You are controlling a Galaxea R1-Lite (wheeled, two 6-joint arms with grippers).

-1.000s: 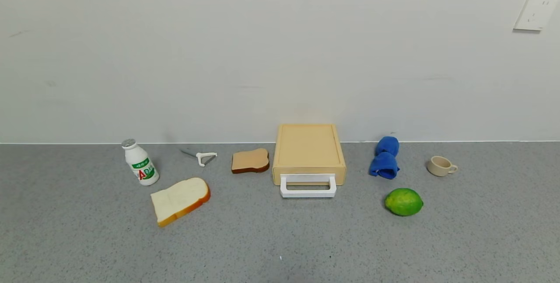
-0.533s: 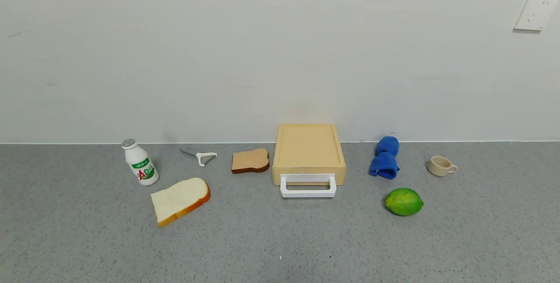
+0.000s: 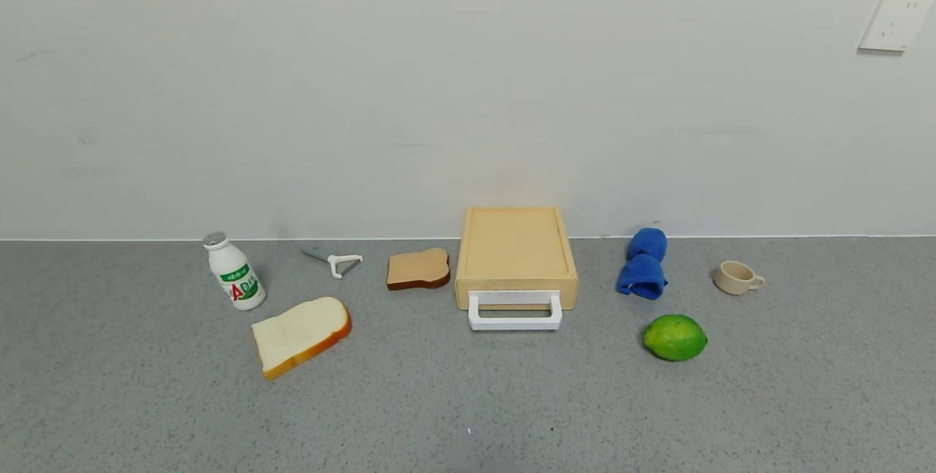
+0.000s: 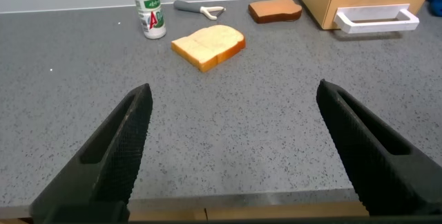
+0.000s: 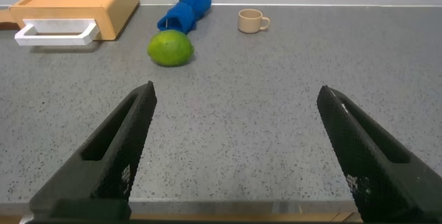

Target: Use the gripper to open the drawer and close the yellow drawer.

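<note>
— Where do we find the drawer [image 3: 516,257]?

— We see it at the back middle of the grey desk [image 3: 468,400], its rear close to the wall. It is shut, and its white handle [image 3: 515,311] faces us at the front.

— And our claws?

— Neither shows in the head view. In the left wrist view, the left claw [image 4: 235,151] hangs well above the near edge of the desk with its dark jaws spread wide and nothing between them. The right claw [image 5: 238,151] sits the same way in the right wrist view: jaws wide apart, empty, near the front edge. Both are well apart from the drawer.

— What do we see beside the drawer?

— On its left, a brown toast slice [image 3: 418,269] lies just beside it. Farther left we see a peeler [image 3: 335,262], a white bottle [image 3: 234,271] standing upright with a green label, and a pale bread slice [image 3: 300,335] lying nearer to us. On the right lies a blue cloth [image 3: 643,264], with a green lime [image 3: 674,337] in front of it and a small beige cup [image 3: 737,277] farther right.
</note>
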